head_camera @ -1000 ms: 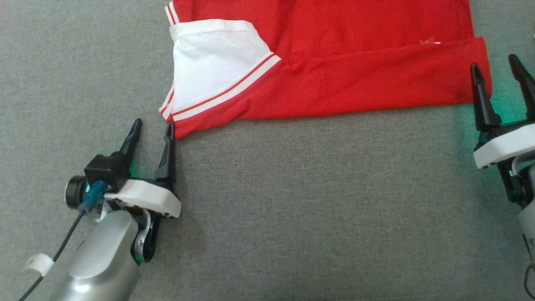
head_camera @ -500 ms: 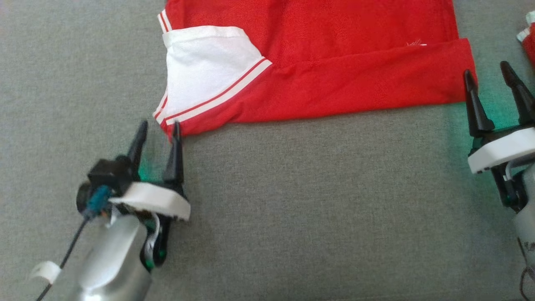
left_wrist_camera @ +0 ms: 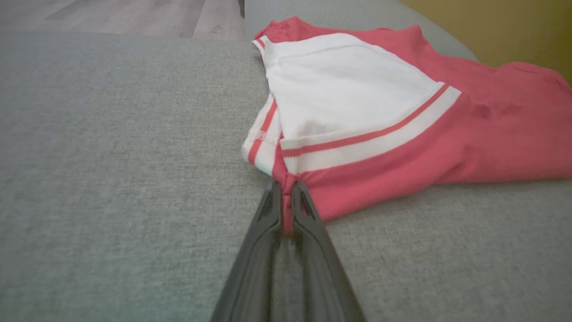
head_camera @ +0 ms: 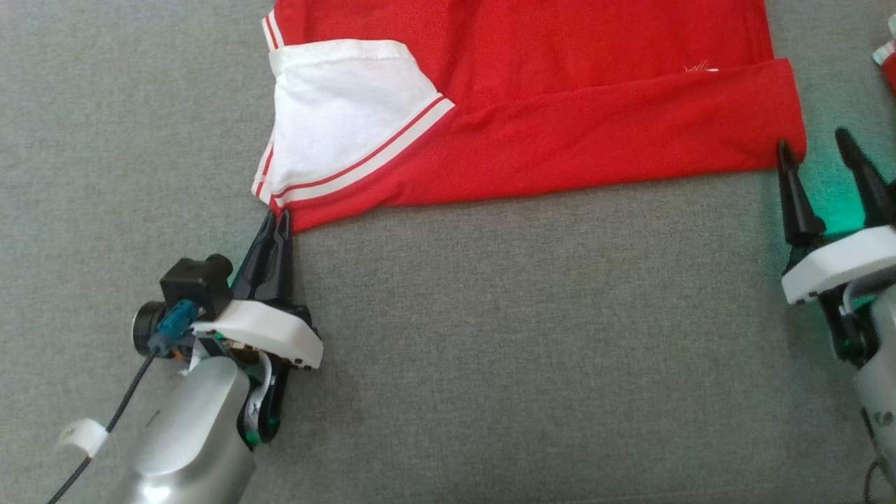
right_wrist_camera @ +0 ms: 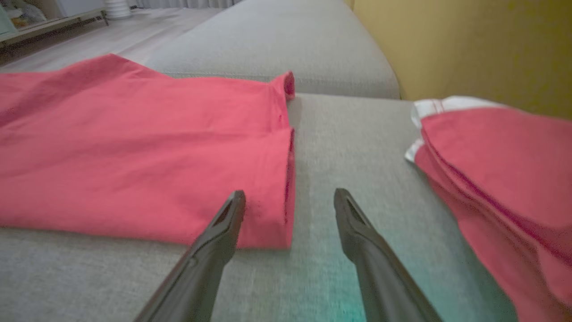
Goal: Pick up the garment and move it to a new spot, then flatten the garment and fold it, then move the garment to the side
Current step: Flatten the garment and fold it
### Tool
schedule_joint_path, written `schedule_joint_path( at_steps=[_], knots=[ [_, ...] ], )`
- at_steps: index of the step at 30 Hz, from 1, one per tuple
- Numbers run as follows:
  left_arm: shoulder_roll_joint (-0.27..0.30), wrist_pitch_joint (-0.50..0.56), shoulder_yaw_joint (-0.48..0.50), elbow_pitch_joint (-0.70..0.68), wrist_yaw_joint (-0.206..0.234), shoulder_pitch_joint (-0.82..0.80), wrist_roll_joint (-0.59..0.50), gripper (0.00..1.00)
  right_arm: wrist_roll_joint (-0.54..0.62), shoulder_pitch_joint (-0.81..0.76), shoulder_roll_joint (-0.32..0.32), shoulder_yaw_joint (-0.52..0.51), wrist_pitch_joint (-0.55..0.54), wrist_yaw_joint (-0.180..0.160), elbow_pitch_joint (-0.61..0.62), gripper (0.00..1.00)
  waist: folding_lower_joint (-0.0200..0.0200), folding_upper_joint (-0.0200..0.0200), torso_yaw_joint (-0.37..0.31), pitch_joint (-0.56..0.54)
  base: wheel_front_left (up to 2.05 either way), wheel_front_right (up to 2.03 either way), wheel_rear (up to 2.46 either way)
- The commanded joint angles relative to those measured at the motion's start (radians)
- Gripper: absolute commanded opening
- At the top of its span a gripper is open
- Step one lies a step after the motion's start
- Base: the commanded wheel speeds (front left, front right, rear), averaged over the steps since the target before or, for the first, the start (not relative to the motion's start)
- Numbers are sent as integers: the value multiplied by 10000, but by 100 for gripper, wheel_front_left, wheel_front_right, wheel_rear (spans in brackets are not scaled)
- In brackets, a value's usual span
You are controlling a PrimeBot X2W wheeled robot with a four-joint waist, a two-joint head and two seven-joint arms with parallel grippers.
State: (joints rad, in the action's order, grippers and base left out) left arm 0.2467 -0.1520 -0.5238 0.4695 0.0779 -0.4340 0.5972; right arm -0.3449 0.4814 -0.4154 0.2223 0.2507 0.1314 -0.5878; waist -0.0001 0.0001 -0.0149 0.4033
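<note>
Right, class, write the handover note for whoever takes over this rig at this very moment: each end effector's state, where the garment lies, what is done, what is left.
Left end effector: shut on the near left corner of the garment.
Right end effector: open at the near right corner, gripping nothing.
The cloth lies spread on the grey cushion, its near edge apparently folded over; another red garment lies to its right.
Done: left grip.
Left: close the right, finish folding, move it aside.
</note>
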Motion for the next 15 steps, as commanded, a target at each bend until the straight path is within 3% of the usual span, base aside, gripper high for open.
schedule_joint_path(
  at_steps=[1, 9, 12, 15],
  knots=[
    [211, -124, 108, -30, -93, -3, -59, 0, -293, -94, -1, 68, 110, -7, -187, 100, 1, -1, 82, -57, 0, 0, 0],
    [455, -468, 42, -307, -82, -77, -315, 0, -1269, 206, 245, 603, 3, -7, -1365, 100, 1, -1, 206, -233, 0, 0, 0],
    [542, -470, 29, -324, -78, -50, -325, 0, -1590, 349, 195, 941, 14, -7, -1598, 0, 1, -1, 206, -308, 0, 0, 0],
    [605, -499, 17, -368, -83, 10, -321, 0, -1847, 444, 118, 1271, 42, -7, -1730, 0, 1, -1, 187, -419, 0, 0, 0]
  ],
)
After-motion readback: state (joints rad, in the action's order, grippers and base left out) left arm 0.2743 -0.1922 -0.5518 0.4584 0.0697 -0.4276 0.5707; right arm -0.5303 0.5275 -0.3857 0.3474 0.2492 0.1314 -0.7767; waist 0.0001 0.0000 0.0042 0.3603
